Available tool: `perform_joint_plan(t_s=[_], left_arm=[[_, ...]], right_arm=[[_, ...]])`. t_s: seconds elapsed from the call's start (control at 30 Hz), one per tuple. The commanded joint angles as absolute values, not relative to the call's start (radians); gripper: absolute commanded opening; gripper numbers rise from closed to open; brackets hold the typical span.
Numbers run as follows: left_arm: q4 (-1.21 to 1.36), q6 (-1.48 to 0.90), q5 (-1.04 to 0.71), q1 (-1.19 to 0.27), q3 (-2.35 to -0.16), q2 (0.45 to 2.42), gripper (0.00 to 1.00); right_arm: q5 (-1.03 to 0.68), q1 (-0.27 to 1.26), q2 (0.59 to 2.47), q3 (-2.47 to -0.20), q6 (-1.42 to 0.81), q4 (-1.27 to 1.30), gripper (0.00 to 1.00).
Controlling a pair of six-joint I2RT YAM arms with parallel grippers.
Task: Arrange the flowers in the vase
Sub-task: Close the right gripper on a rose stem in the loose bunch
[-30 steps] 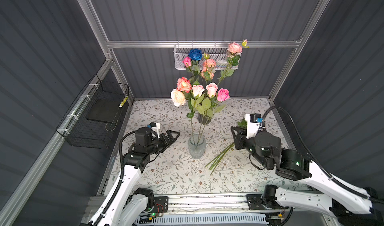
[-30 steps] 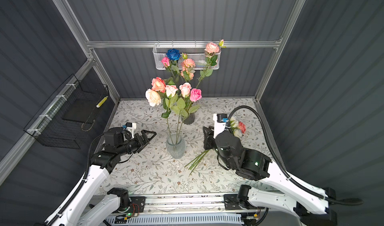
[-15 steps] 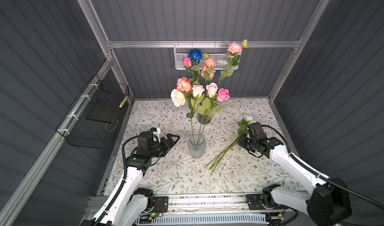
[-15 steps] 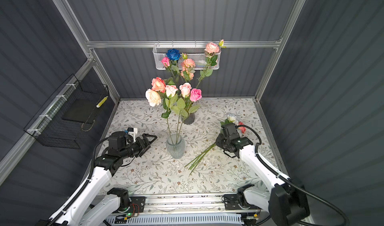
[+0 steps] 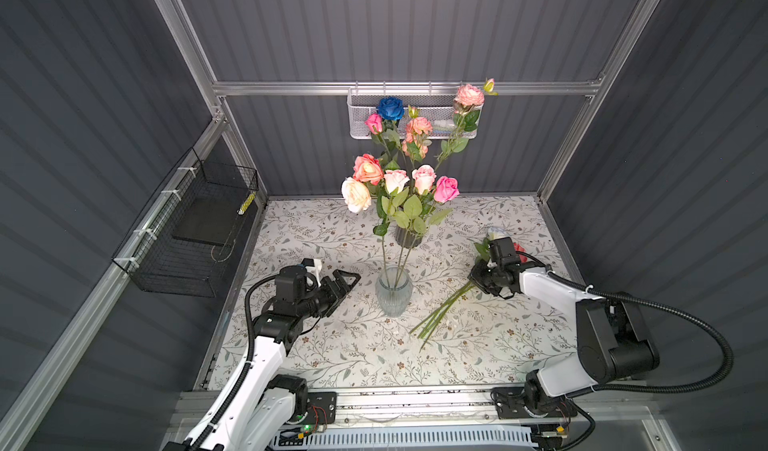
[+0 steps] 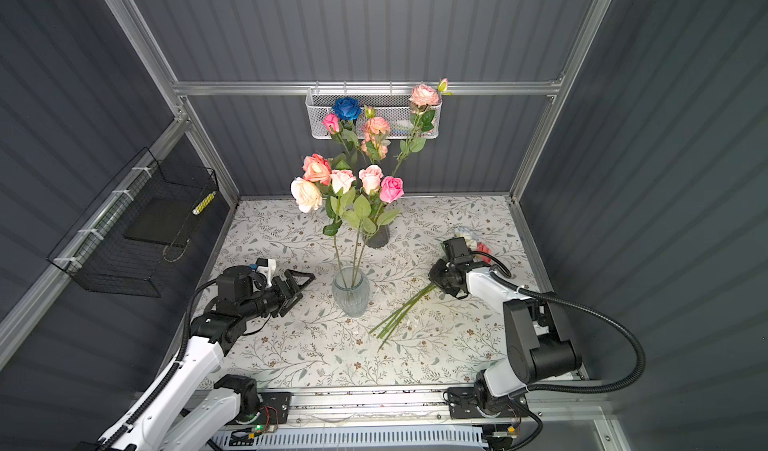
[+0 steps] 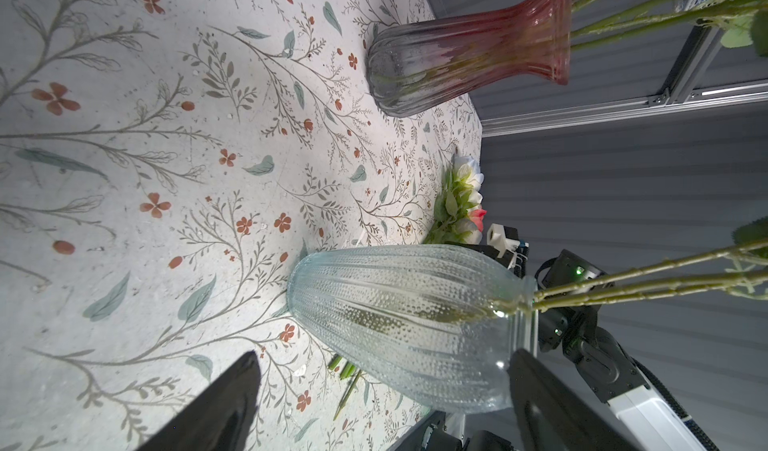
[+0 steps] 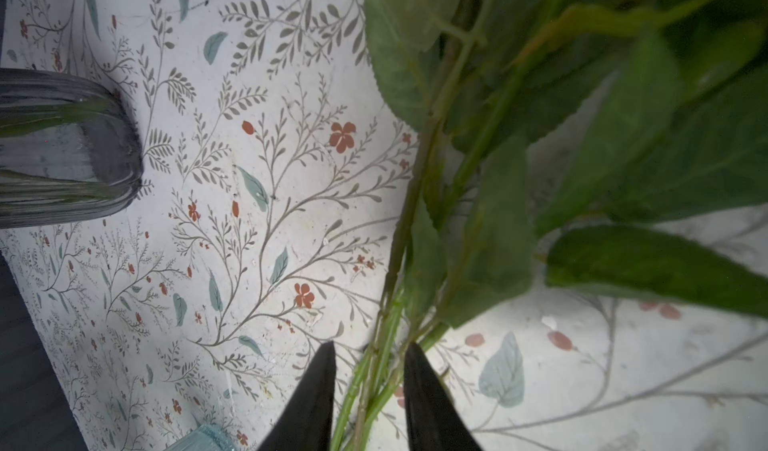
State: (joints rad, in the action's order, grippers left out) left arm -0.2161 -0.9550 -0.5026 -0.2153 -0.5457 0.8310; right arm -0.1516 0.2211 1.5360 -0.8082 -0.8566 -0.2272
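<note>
Right wrist view only: right gripper [image 8: 370, 345] fingers straddle thin green flower stems [image 8: 415, 187], grip unclear. Left gripper [image 7: 383, 352] wide open, empty; beaded clear glass vase [image 7: 407, 303] beyond fingertips.

Just ahead of the left pincer [image 5: 347, 287] stood a vase [image 7: 399, 316] of clear glass, glossy and beaded all over, and beyond it a second vase [image 7: 457, 54] of ribbed glossy glass, smoky grey shading to red at the lip. The matt black plastic fingers [image 8: 316, 395] of the right pincer [image 8: 370, 347] straddled smooth green plastic stems [image 8: 365, 386] with matt, cloth-like leaves [image 8: 490, 237], over a matt printed table cover [image 8: 249, 220], faintly scuffed.
</note>
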Motion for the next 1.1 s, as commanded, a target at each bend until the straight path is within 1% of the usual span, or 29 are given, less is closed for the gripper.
perform_joint_plan(t_s=[0.0,0.13,0.2,0.3,0.47,0.53,0.77,1.07], left_arm=[[-0.214,-0.962,-0.523,-0.22,-0.543,0.831,0.94],[-0.21,-0.963,-0.525,-0.219,-0.55,0.845,0.94],[-0.21,-0.962,-0.524,-0.219,-0.555,0.849,0.94],[-0.212,-0.96,-0.52,-0.219,-0.554,0.848,0.94],[-0.212,-0.96,-0.522,-0.219,-0.552,0.854,0.94],[-0.216,-0.96,-0.522,-0.219,-0.556,0.852,0.94],[-0.214,-0.959,-0.519,-0.22,-0.566,0.854,0.95],[-0.252,-0.91,-0.521,-0.219,-0.637,0.851,0.96]], right_arm=[[-0.153,0.213,1.57,-0.827,-0.857,-0.193,0.31],[-0.161,0.202,1.632,-0.84,-0.854,-0.165,0.29],[-0.161,0.201,1.646,-0.842,-0.851,-0.152,0.26],[-0.171,0.198,1.657,-0.842,-0.848,-0.135,0.24],[-0.183,0.196,1.658,-0.851,-0.844,-0.148,0.11],[-0.183,0.196,1.62,-0.836,-0.852,-0.151,0.08],[-0.182,0.198,1.423,-0.798,-0.856,-0.204,0.05],[-0.2,0.203,1.18,-0.819,-0.841,-0.277,0.07]])
